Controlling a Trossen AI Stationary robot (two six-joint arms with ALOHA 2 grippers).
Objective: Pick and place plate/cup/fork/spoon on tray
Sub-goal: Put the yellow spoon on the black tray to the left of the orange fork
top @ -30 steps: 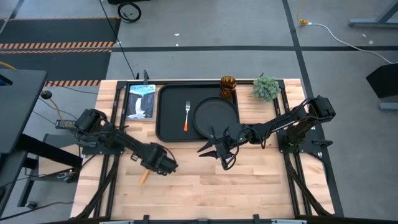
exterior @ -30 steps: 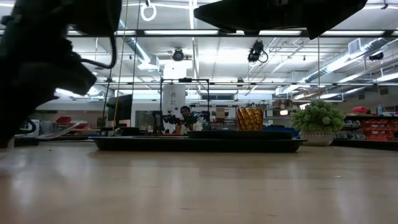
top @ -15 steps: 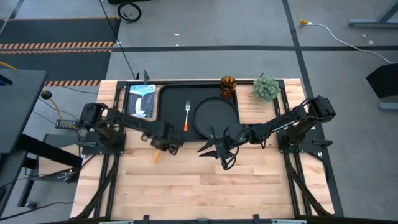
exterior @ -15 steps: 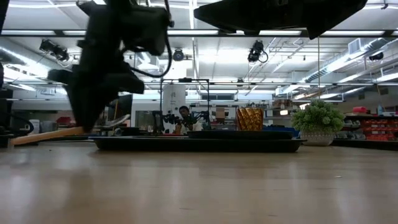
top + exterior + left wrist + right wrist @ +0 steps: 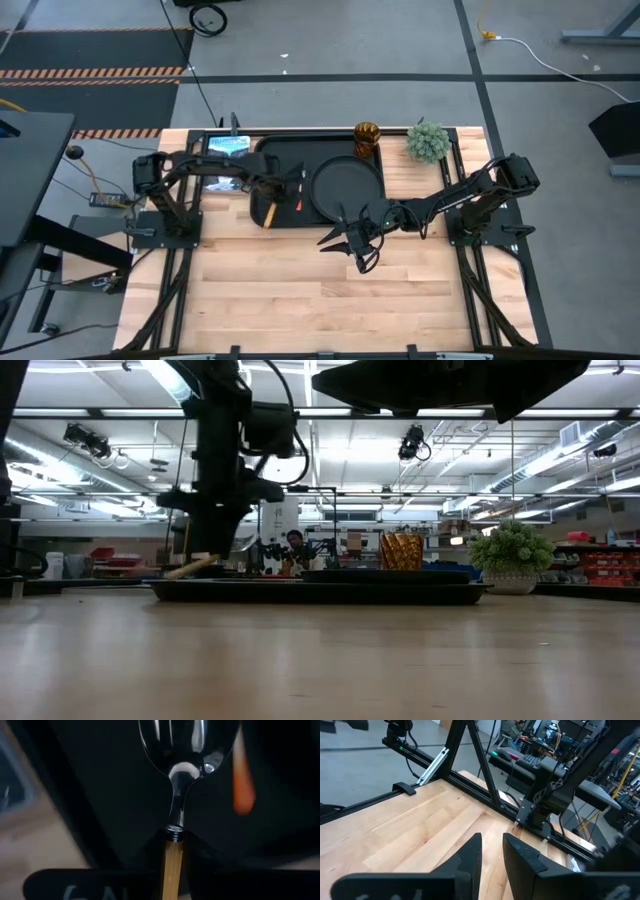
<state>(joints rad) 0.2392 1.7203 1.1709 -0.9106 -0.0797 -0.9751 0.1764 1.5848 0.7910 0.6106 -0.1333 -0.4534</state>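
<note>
The black tray (image 5: 290,150) holds the round black plate (image 5: 347,188) and the fork (image 5: 298,203), whose orange handle also shows in the left wrist view (image 5: 243,785). The amber cup (image 5: 367,138) stands at the tray's far right corner. My left gripper (image 5: 277,190) is over the tray's near left part, shut on the spoon (image 5: 182,750), whose silver bowl points toward the far edge. My right gripper (image 5: 345,245) waits open and empty on the near side of the plate. My left gripper pinches the spoon's yellow-orange handle (image 5: 171,851) between its two fingers, just behind the metal neck. The fingers point almost straight down, one on each side of the handle. The handle's free end (image 5: 186,568) slants down toward the near left, clear of the tray's rim. Whether the bowl touches the tray is hidden.
A blue-white picture card (image 5: 228,160) lies left of the tray, partly under my left arm. A fuzzy green plant ball (image 5: 428,140) stands at the far right. Bare wooden table (image 5: 320,300) stretches across the near half.
My left gripper has carried the spoon from the table's near left toward the far edge and somewhat right, over the tray's near left part. The spoon has turned about with it, its handle now pointing at the near edge.
</note>
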